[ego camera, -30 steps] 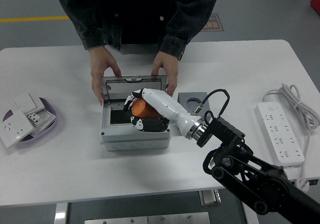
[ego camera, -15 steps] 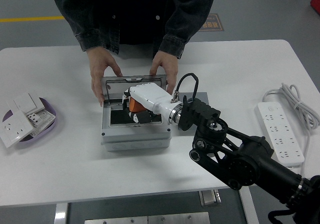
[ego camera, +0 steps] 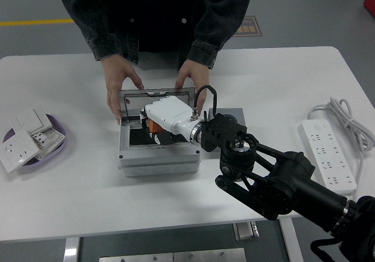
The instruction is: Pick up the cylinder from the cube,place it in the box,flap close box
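the white robot right hand [ego camera: 159,123] is grasping the orange cylinder [ego camera: 153,125] inside the open grey plastic box [ego camera: 158,156], risking snagging the upright lid [ego camera: 155,93] the person's hands [ego camera: 120,81] are steadying.

head view: single cam | high on robot's side, facing 12 o'clock and down | mid-range over table [ego camera: 76,197] | near edge at 6 o'clock

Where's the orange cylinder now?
Head view, centre-left: the cylinder sits under the right hand, inside the open box.
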You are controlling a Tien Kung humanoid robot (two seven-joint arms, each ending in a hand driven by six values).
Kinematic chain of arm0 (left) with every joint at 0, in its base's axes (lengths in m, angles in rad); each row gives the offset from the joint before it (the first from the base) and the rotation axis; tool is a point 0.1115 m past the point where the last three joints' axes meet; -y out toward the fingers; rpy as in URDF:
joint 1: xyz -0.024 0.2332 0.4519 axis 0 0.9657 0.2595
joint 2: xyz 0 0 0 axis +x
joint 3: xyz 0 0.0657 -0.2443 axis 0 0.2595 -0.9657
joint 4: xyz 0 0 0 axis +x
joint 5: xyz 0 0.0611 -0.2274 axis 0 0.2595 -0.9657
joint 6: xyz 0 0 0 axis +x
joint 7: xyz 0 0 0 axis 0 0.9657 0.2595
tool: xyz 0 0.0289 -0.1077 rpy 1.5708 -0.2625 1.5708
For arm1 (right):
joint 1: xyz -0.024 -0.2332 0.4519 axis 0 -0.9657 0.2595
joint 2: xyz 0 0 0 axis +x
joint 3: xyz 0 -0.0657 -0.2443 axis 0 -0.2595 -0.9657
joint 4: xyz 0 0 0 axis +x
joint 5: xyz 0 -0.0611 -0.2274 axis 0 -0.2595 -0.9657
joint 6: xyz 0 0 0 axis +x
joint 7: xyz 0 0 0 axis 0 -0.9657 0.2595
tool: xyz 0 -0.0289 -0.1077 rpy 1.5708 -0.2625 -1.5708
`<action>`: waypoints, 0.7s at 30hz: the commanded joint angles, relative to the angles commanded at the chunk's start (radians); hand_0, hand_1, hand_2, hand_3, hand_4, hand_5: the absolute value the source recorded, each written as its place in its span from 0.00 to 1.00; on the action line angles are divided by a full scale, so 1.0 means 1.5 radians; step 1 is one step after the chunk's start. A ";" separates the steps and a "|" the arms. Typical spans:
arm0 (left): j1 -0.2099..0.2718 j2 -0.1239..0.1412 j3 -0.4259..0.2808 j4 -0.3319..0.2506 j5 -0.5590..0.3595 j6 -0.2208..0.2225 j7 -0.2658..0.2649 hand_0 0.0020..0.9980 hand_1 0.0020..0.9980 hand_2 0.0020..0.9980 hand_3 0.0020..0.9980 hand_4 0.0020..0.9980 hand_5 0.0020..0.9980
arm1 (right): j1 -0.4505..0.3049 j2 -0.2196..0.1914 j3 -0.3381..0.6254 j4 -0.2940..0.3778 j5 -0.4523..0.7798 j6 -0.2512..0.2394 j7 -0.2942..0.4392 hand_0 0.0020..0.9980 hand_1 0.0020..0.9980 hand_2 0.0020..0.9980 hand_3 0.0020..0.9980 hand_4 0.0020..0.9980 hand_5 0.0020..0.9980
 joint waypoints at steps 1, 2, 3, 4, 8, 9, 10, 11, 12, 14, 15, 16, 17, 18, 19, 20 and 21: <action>0.000 0.000 0.001 0.000 0.000 0.000 0.000 0.64 0.67 0.68 0.71 0.76 0.32 | 0.001 0.000 -0.002 -0.001 0.002 0.001 0.001 0.46 0.58 0.59 0.64 0.47 0.00; -0.001 -0.001 0.001 0.000 -0.001 0.000 -0.001 0.64 0.67 0.68 0.71 0.76 0.32 | 0.001 0.000 -0.003 -0.001 0.004 0.001 0.001 0.46 0.58 0.59 0.64 0.47 0.00; -0.001 -0.001 0.002 0.000 -0.001 0.000 -0.001 0.64 0.67 0.68 0.71 0.76 0.32 | 0.001 0.001 -0.005 -0.002 0.006 0.002 0.002 0.46 0.58 0.59 0.64 0.47 0.00; -0.002 -0.001 0.002 0.000 -0.001 0.000 -0.001 0.64 0.67 0.68 0.71 0.77 0.32 | 0.002 0.000 -0.007 -0.004 0.008 0.003 0.002 0.58 0.64 0.65 0.69 0.51 0.05; -0.003 -0.001 0.002 0.000 0.000 0.000 -0.001 0.64 0.67 0.68 0.71 0.77 0.32 | 0.001 0.001 -0.013 -0.009 0.016 0.007 0.003 0.58 0.64 0.65 0.69 0.51 0.05; -0.003 -0.001 0.001 0.000 0.000 0.000 -0.001 0.64 0.67 0.68 0.71 0.77 0.32 | 0.001 0.001 -0.015 -0.011 0.018 0.009 0.003 0.58 0.64 0.65 0.69 0.51 0.05; -0.002 0.000 0.001 0.000 0.000 0.000 -0.001 0.64 0.67 0.68 0.71 0.76 0.32 | 0.000 0.001 -0.016 -0.012 0.019 0.010 0.002 0.74 0.69 0.68 0.69 0.59 0.35; -0.002 0.000 0.001 0.000 0.001 0.000 -0.001 0.64 0.67 0.68 0.71 0.76 0.32 | 0.000 0.001 -0.017 -0.014 0.021 0.011 0.002 0.74 0.69 0.68 0.69 0.59 0.35; -0.002 0.000 0.000 0.000 0.001 0.000 -0.001 0.64 0.67 0.68 0.71 0.76 0.32 | 0.000 0.001 -0.018 -0.016 0.022 0.012 0.002 0.74 0.69 0.68 0.69 0.59 0.35; -0.002 0.000 0.000 0.000 0.001 0.000 -0.001 0.64 0.67 0.68 0.71 0.76 0.32 | -0.001 0.001 -0.020 -0.018 0.022 0.013 0.002 0.74 0.69 0.68 0.69 0.59 0.35; -0.002 0.000 0.000 0.000 0.001 0.000 -0.001 0.64 0.67 0.68 0.71 0.76 0.32 | -0.002 0.001 -0.020 -0.019 0.023 0.015 0.002 0.74 0.69 0.68 0.69 0.59 0.35; -0.002 0.000 0.000 0.000 0.001 0.000 -0.001 0.64 0.67 0.68 0.71 0.77 0.32 | -0.002 0.001 -0.021 -0.020 0.024 0.015 0.002 0.78 0.70 0.69 0.69 0.65 0.38; -0.002 0.000 0.001 0.000 0.001 -0.001 -0.001 0.64 0.67 0.68 0.71 0.77 0.32 | -0.002 0.001 -0.021 -0.021 0.024 0.015 0.003 0.78 0.70 0.69 0.69 0.65 0.38; -0.002 0.000 0.001 0.000 0.001 -0.001 -0.001 0.64 0.67 0.68 0.71 0.77 0.32 | -0.002 0.001 -0.021 -0.021 0.024 0.016 0.003 0.78 0.70 0.69 0.69 0.65 0.38; -0.002 -0.001 0.001 0.000 0.001 -0.001 -0.001 0.64 0.67 0.68 0.71 0.77 0.32 | -0.002 0.001 -0.021 -0.021 0.025 0.016 0.004 0.78 0.70 0.69 0.69 0.65 0.38; -0.003 -0.001 0.002 0.000 0.001 -0.001 -0.001 0.64 0.67 0.68 0.71 0.77 0.32 | -0.002 0.002 -0.021 -0.021 0.026 0.016 0.005 0.78 0.70 0.69 0.69 0.65 0.38; -0.003 -0.001 0.002 0.000 0.001 -0.001 -0.001 0.64 0.67 0.68 0.71 0.77 0.32 | -0.002 0.002 -0.021 -0.021 0.027 0.015 0.005 0.78 0.70 0.69 0.69 0.65 0.38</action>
